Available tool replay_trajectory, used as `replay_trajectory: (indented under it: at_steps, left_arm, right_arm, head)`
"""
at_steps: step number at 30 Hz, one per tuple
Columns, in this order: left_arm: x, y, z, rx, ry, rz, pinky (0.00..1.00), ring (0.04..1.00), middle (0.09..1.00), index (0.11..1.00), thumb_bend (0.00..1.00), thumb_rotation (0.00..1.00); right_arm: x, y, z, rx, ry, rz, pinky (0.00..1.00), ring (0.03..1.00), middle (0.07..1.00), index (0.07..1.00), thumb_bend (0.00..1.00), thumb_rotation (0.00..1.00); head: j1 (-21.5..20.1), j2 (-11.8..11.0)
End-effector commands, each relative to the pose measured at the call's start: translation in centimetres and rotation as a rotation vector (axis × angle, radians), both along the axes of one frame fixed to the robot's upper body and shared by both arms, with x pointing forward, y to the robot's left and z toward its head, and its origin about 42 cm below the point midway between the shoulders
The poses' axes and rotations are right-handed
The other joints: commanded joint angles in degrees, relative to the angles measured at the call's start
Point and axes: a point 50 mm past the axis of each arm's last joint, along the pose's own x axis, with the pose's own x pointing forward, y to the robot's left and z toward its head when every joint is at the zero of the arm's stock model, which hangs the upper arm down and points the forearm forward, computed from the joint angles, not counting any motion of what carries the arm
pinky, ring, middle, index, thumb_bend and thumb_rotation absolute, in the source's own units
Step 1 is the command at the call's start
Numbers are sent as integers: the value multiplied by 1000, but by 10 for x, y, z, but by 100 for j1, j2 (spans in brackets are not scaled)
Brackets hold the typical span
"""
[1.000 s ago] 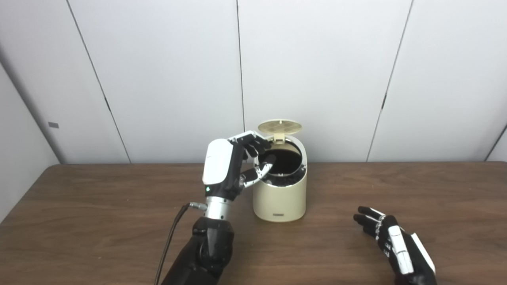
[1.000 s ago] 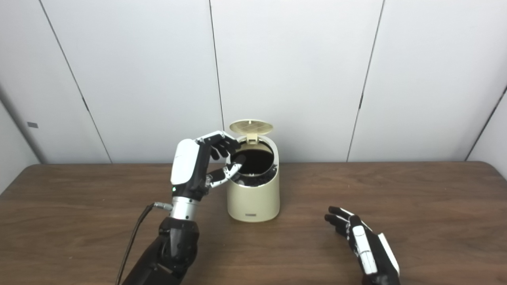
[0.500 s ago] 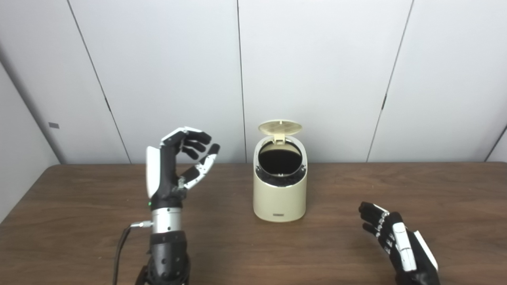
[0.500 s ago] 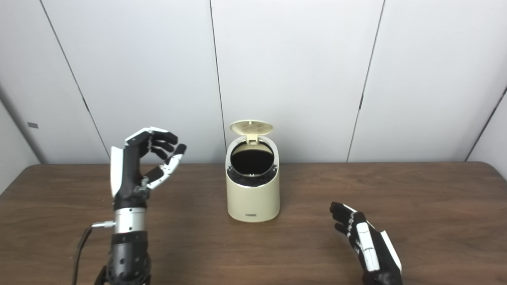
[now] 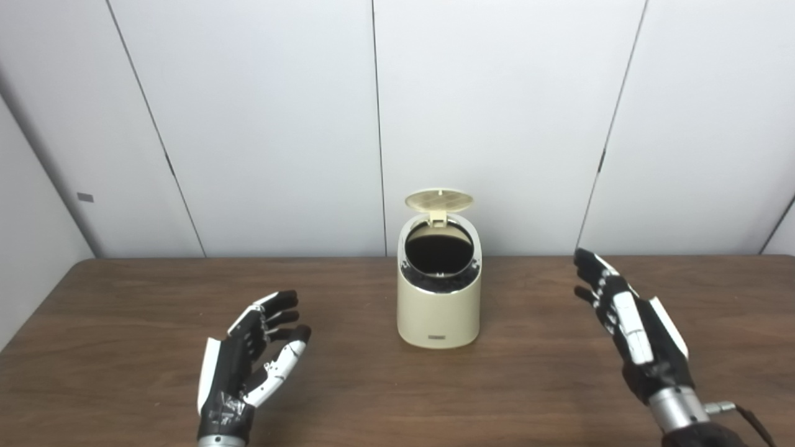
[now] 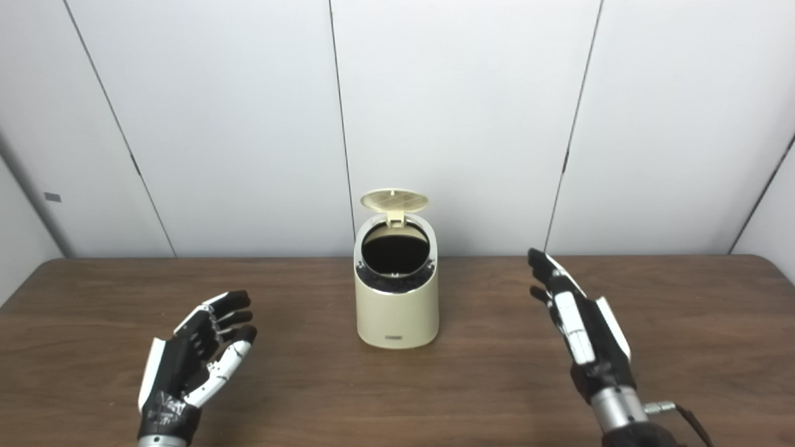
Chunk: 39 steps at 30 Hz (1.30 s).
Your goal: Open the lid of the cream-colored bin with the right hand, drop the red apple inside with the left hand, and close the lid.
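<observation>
Twin head-height views, side by side, facing the table (image 5: 385, 397) and wall.

Bin (image 5: 438, 310) interior too dark to see; forearms cut off below

The bin (image 5: 439, 307) stands alone in the middle of the frame on the table (image 5: 124, 310). Its lid (image 5: 438, 199) stands up at the back, so the round hole on top is clear. The table is bare wood to the left and right of it.
</observation>
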Motion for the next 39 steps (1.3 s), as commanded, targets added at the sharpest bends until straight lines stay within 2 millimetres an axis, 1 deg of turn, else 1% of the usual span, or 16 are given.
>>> replay_trajectory:
  at_steps: [1, 3, 4, 7, 9, 11, 14, 17, 19, 22, 23, 27, 31, 35, 39]
  left_arm:
    - [1, -1, 5, -30, -5, -57, 952, 938, 953, 943, 524, 584]
    - [-3, -3, -2, -52, 36, -83, 987, 977, 985, 979, 527, 666]
    - [-4, -4, -4, -60, 48, -90, 995, 991, 994, 992, 533, 709]
    - [-7, -6, -12, -76, 73, -97, 1000, 999, 1000, 999, 537, 750]
    - [-8, -6, -17, -66, 96, -95, 1000, 1000, 1000, 1000, 551, 770]
    - [-9, -7, -21, -59, 110, -94, 1000, 1000, 1000, 1000, 566, 781]
    - [-10, -9, -28, -63, 136, -95, 1000, 1000, 1000, 1000, 591, 788]
    - [-11, -12, -33, -80, 155, -91, 1000, 1000, 1000, 1000, 605, 786]
    - [-12, -14, -36, -90, 167, -83, 1000, 1000, 1000, 1000, 610, 778]
    - [-13, -18, -38, -97, 164, -79, 1000, 1000, 1000, 1000, 600, 776]
    - [-12, -19, -37, -97, 160, -79, 1000, 1000, 1000, 1000, 594, 774]
    - [-12, -24, -36, -97, 154, -78, 1000, 1000, 1000, 1000, 623, 771]
    - [-11, -27, -37, -101, 154, -81, 1000, 1000, 1000, 1000, 634, 776]
    - [-9, -31, -35, -119, 146, -95, 1000, 1000, 1000, 1000, 620, 750]
    - [-9, -31, -34, -130, 141, -83, 1000, 1000, 1000, 1000, 624, 737]
  right_arm:
    - [11, 11, 36, -51, -113, 8, 904, 957, 935, 897, 643, 999]
    - [20, 24, 55, -120, -172, 25, 897, 956, 937, 897, 630, 1000]
    - [23, 28, 60, -142, -189, 29, 888, 953, 936, 896, 625, 1000]
    - [33, 46, 80, -228, -223, 25, 869, 938, 928, 883, 603, 1000]
    - [39, 56, 92, -315, -241, 31, 864, 933, 932, 881, 586, 1000]
    - [43, 62, 98, -377, -255, 33, 854, 923, 934, 887, 572, 1000]
    - [55, 71, 107, -409, -276, 35, 834, 899, 918, 886, 551, 1000]
    - [69, 77, 115, -431, -305, 27, 837, 903, 919, 886, 546, 1000]
    - [76, 79, 120, -484, -333, 23, 848, 910, 923, 886, 535, 1000]
    - [83, 81, 126, -571, -351, 30, 876, 936, 939, 893, 482, 1000]
    - [86, 81, 128, -597, -353, 32, 888, 947, 944, 893, 480, 991]
    - [93, 81, 133, -661, -357, 35, 915, 970, 962, 880, 491, 966]
    - [95, 78, 135, -697, -355, 27, 923, 986, 974, 860, 481, 982]
    - [95, 75, 134, -719, -361, 19, 955, 1000, 995, 817, 484, 1000]
    - [96, 70, 133, -729, -373, 14, 940, 1000, 1000, 692, 493, 1000]
  head:
    - [-8, 9]
    - [-27, 25]
    - [-30, 31]
    - [-57, 44]
    - [-70, 51]
    - [-82, 52]
    - [-101, 57]
    - [-135, 54]
    - [-173, 61]
    - [-195, 61]
    - [-199, 62]
    - [-152, 80]
    - [-109, 92]
    - [-31, 113]
    - [-16, 133]
